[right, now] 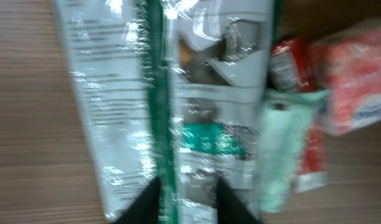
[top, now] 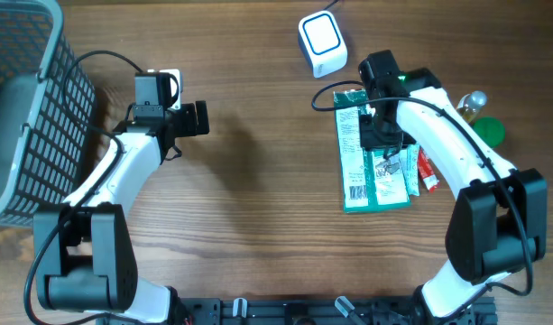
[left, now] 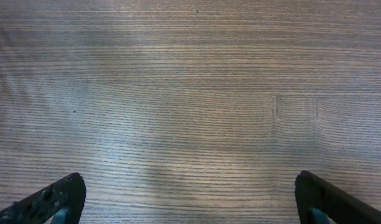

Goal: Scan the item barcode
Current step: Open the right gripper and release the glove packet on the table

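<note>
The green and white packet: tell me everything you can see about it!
The packet is a flat, shiny plastic bag, white with green stripes and small print, a barcode near one end. It lies flat on the wooden table. The right gripper is down over its green seam, and a small red packet lies beside it.

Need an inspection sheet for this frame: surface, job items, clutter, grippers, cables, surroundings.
Surface: wood table, no spills seen.
Job's things: green packet flat at right, with what looks like its barcode facing up; white scanner beyond it, apart.
Clutter: red packet against the green one; green round thing; basket at left.
Grippers: left gripper open over bare wood; right gripper over the green packet, fingers either side of its seam, grip unclear in the blur.
Cables: black cable loops by the basket.
Surroundings: nothing seen.
</note>
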Motion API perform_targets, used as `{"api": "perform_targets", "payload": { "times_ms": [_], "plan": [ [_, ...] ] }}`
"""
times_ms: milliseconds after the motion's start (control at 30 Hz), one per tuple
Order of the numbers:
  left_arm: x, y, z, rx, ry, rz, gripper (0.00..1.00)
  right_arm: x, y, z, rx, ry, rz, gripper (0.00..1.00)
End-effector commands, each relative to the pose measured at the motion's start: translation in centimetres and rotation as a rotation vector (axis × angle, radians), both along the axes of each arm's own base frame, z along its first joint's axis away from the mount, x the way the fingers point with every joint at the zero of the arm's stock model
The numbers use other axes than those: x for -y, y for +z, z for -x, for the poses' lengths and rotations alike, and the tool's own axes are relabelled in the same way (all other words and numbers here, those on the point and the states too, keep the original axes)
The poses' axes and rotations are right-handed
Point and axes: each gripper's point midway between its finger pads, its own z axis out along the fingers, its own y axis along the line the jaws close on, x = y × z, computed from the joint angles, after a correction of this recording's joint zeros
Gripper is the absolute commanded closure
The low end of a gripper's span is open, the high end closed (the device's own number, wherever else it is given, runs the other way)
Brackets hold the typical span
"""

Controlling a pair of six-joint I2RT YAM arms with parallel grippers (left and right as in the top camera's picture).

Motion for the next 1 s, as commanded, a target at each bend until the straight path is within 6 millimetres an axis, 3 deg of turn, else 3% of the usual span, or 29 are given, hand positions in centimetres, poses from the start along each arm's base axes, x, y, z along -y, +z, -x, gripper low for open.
{"api": "perform_targets", "payload": {
  "times_ms": [0, 267, 433, 533, 700, 833, 967],
  "plan": [
    [-0.1, 0.4, -0.1, 0.012, -0.009, -0.013, 0.00, -2.4, -1.0, 0.5, -0.038, 0.000, -0.132, 0.90],
    [-0.1, 0.4, -0.1, 0.012, -0.009, -0.013, 0.00, -2.2, -4.3, 0.2, 0.018, -0.025, -0.134, 0.91],
    [-0.1, 0.4, -0.1, 0.012, -0.009, -0.013, 0.00, -0.2, -6.6, 1.1, 0.034, -0.058, -0.035, 0.96],
    [-0.1, 0.4, -0.1, 0.013, -0.009, -0.013, 0.00, 1.5, -6.6, 1.6, 0.028, -0.067, 0.058, 0.96],
    [-0.1, 0.4, -0.1, 0.012, -0.009, -0.013, 0.00, 1.0, -5.2, 1.3, 0.017, -0.056, 0.034, 0.92],
    [-0.1, 0.4, -0.1, 0.013, -0.009, -0.013, 0.00, -1.0, -1.1, -0.9, 0.095, 0.007, -0.064, 0.89],
    [-0.1, 0.4, -0.1, 0.013, -0.009, -0.013, 0.00, -1.1, 1.9, -2.2, 0.170, 0.041, -0.067, 0.78]
  ]
}}
